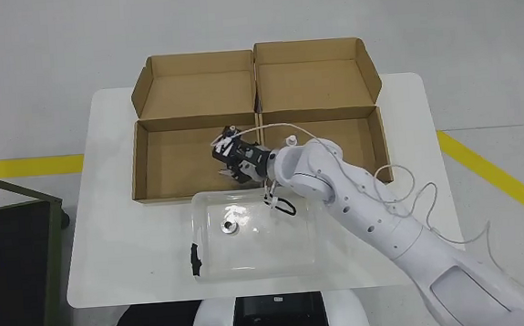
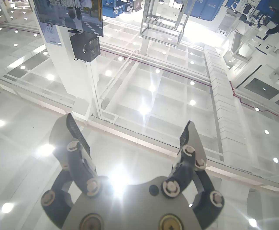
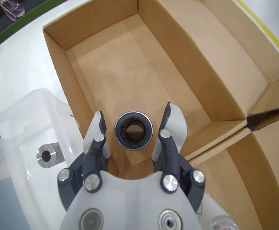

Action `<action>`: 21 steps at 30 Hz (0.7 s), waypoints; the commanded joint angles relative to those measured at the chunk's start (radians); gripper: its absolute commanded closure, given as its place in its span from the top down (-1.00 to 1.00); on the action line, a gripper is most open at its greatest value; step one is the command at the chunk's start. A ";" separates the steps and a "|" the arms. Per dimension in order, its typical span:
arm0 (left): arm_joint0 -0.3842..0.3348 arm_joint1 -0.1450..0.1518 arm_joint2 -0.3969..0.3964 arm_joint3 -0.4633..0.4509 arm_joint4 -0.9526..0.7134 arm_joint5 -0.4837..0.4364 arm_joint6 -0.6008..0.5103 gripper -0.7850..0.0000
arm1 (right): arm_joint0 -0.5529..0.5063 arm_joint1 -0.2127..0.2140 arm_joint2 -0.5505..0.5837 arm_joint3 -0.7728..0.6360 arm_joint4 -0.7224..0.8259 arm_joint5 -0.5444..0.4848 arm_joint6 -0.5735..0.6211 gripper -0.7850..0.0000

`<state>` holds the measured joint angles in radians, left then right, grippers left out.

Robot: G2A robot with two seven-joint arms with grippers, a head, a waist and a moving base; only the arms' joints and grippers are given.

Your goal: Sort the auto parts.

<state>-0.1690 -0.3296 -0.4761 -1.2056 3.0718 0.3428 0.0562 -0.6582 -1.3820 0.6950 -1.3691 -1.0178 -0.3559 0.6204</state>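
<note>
a matte brown cardboard box point(image 3: 135, 71) lies under the right tool point(image 3: 134, 109), a clear plastic tray point(image 3: 32, 109) beside it. the left tool point(image 2: 129, 119) gapes, released. the right tool is released too; between its spread fingers point(image 3: 174, 122), touching neither, a round bearing point(image 3: 119, 132) lies in the box: black face, steel rim, hollow bore.

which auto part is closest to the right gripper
The black-and-silver ring bearing in the brown cardboard box, between the right gripper's open fingers; the silver metal cylinder sits in the clear plastic tray.
</note>
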 commanded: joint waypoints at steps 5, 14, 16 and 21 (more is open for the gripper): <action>0.000 0.000 0.000 0.000 0.000 0.000 0.000 1.00 | -0.078 0.028 0.060 -0.161 -0.044 -0.052 -0.007 0.33; 0.000 0.000 0.000 0.000 0.000 0.000 0.000 1.00 | -0.248 0.075 0.120 -0.388 -0.144 -0.184 -0.020 0.57; 0.000 0.000 0.000 0.000 0.000 0.000 0.000 1.00 | -0.281 0.083 0.127 -0.412 -0.164 -0.206 -0.021 0.73; 0.000 0.000 0.000 0.000 0.000 0.000 0.000 1.00 | -0.353 0.099 0.136 -0.462 -0.219 -0.257 -0.048 0.69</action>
<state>-0.1690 -0.3296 -0.4761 -1.2056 3.0718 0.3428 0.0562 -0.9957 -1.2862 0.8320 -1.8215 -1.2167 -0.6028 0.5774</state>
